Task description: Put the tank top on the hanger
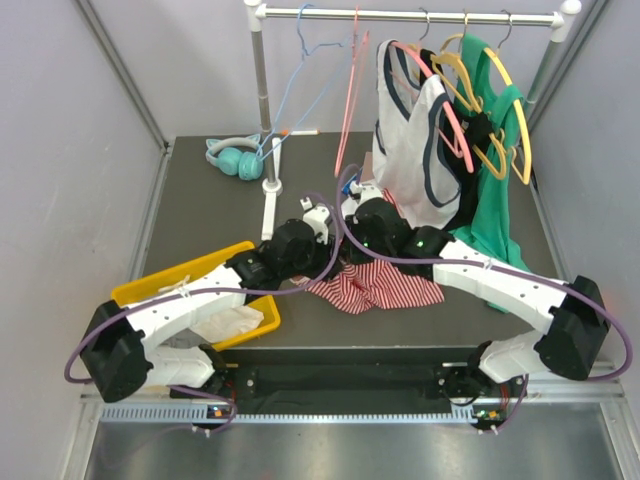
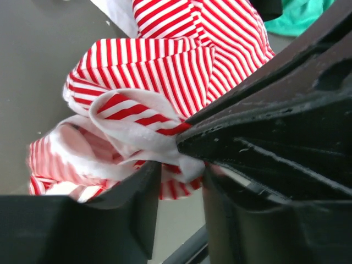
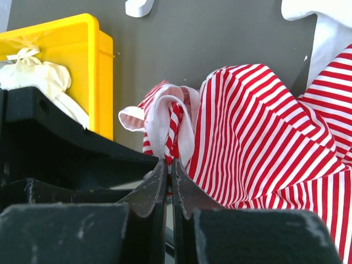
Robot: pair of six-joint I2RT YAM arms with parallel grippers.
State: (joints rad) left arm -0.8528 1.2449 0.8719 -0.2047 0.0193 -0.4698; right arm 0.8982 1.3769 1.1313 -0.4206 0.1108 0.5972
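The red-and-white striped tank top (image 1: 375, 285) lies crumpled on the dark table between the two arms. My right gripper (image 3: 169, 164) is shut on a folded white-edged strap of the top. In the left wrist view that gripper's black fingers (image 2: 264, 126) come in from the right and pinch the fold. My left gripper (image 2: 181, 176) is closing, and the pinched fold hangs at the gap between its fingertips. Both grippers meet at the top's left edge. The thin salmon-pink hanger (image 1: 350, 90) hangs bare on the rail, far behind them.
A light blue hanger (image 1: 300, 70) hangs left of the salmon one. A white top (image 1: 415, 140) and a green garment (image 1: 500, 180) hang at the right. Teal headphones (image 1: 235, 157) lie by the rack pole (image 1: 262, 90). A yellow bin (image 1: 200, 275) holding white cloth stands at the left.
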